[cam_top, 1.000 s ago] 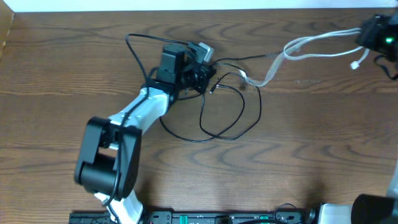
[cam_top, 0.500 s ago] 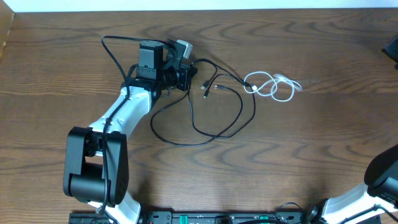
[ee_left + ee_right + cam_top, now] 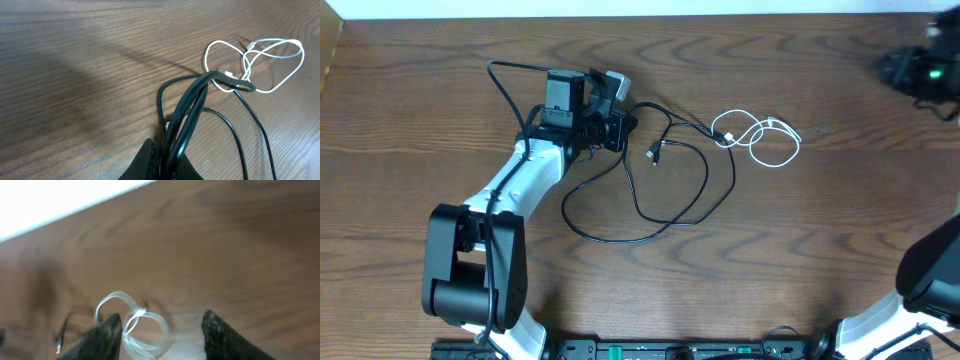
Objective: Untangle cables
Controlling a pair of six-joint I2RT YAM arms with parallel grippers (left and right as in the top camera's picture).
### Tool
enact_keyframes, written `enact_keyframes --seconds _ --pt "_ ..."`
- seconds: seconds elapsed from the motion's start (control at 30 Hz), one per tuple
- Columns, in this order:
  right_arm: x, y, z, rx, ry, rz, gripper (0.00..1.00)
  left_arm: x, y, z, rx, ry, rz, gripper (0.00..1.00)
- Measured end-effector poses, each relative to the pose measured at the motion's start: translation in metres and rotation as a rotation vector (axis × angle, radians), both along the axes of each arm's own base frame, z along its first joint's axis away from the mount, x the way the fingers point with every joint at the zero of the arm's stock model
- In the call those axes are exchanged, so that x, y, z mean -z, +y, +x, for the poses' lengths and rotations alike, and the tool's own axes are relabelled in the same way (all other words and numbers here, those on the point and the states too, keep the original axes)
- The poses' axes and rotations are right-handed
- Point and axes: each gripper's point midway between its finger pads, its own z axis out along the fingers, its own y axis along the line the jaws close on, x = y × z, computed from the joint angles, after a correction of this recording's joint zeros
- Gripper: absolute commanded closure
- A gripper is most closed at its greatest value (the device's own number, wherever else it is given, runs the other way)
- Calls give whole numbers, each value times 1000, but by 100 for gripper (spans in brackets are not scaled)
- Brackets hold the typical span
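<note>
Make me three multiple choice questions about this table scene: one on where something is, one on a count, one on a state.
1. Where is the white cable?
A. Looped on the table, on the right-arm side of the black cable
B. Draped over the left arm
C. Hanging off the table's edge

2. How many thin cables are there?
A. One
B. Two
C. Four

3. What is the left gripper doing?
A. Standing open above bare wood
B. Shut on the black cable
C. Shut on the white cable

Answers:
1 A, its loops lie flat on the wood beside the black loops.
2 B, one black and one white show.
3 B, the left wrist view shows black strands running into the gripper.
</note>
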Motion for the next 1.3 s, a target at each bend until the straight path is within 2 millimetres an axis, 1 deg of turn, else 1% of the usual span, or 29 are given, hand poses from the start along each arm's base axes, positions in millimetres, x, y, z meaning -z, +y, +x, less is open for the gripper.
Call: enact_keyframes --seconds 0.07,0.13,0.2,0.27,0.37,0.47,0.53,0.57,0.6,0.67,0.7,0.73,0.77,0.8,0.83,0.93,0.97,1.03,1.07,1.13,1.2,1.23,1.27,1.3 --pt "7 36 -5 -144 20 -46 42 -2 0 0 0 -3 -1 92" --pt "13 64 -9 -262 27 -95 36 -6 0 0 0 -13 -2 93" --pt "23 82 -10 -348 35 -126 33 -14 0 0 0 -30 -5 92" --pt "38 94 -12 -418 60 -143 33 -26 0 0 0 -58 -11 92" --pt "79 106 -16 -515 139 -146 35 -45 0 -1 0 -101 -19 93" --pt "121 114 -20 -589 215 -147 38 -54 0 -2 0 -123 -23 92" --pt "144 119 -23 -628 257 -148 41 -55 0 -2 0 -123 -23 93" --pt "151 122 -24 -644 270 -147 46 -55 0 -3 0 -122 -23 92" --pt "158 124 -26 -659 281 -149 52 -55 0 -3 0 -122 -23 92" --pt "164 127 -26 -681 285 -158 75 -55 0 -2 0 -123 -23 92" --pt "165 128 -25 -687 278 -165 91 -55 0 -2 0 -122 -23 92" --pt "164 129 -23 -692 270 -170 99 -55 0 -2 0 -122 -23 91" --pt "164 129 -21 -690 260 -176 99 -55 0 -2 0 -122 -23 85" --pt "164 129 -18 -684 250 -179 99 -55 0 -3 1 -123 -22 83" --pt "163 128 -14 -672 241 -181 99 -55 0 -2 1 -123 -23 68" --pt "160 124 -4 -623 218 -178 99 -54 0 -3 -2 -118 -24 39" --pt "159 122 0 -603 212 -174 99 -54 0 -3 -2 -117 -26 28" --pt "152 116 5 -558 207 -162 99 -54 1 -3 -3 -113 -25 18" --pt "147 112 8 -533 200 -158 99 -53 1 -4 -1 -111 -23 16" --pt "129 101 19 -477 167 -158 99 -52 1 -5 -3 -102 -23 12" --pt "98 85 34 -400 103 -172 99 -50 1 -6 -2 -94 -20 10" --pt "75 72 43 -343 56 -185 99 -50 1 -7 -2 -92 -20 10" --pt "57 63 48 -303 21 -194 99 -50 1 -7 -2 -91 -20 9" --pt "36 52 53 -257 -24 -206 99 -49 1 -7 -2 -88 -19 9"
